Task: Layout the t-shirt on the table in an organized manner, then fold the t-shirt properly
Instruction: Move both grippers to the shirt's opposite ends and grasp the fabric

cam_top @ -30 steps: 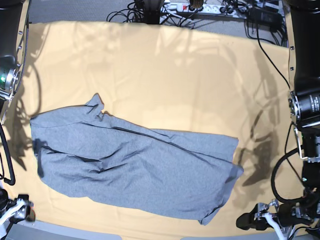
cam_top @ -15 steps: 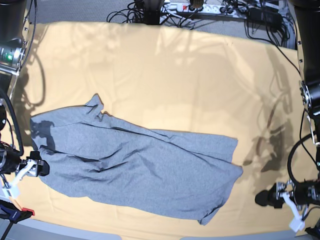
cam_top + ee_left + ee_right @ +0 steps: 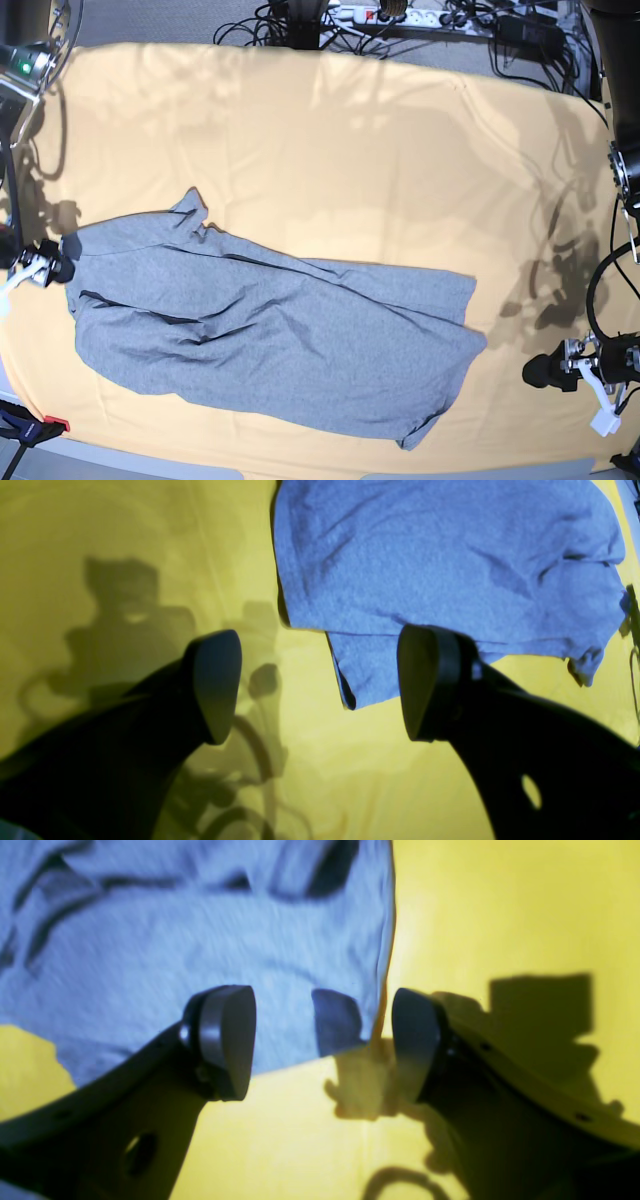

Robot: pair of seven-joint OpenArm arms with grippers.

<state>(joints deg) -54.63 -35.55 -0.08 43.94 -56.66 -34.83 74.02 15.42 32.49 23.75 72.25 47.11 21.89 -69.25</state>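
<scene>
Both grippers spread, left gripper beside t-shirt, right gripper at its edge

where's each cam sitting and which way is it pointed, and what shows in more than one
base: high above the table, looking down on the whole grey t-shirt; right end effector at the shirt's left edge, left end effector off its right end.
left wrist: on the left arm, facing the shirt's corner between open fingers.
right wrist: on the right arm, over the shirt's edge, fingers apart.
shared: all three show the shirt on the yellow cloth.
</scene>
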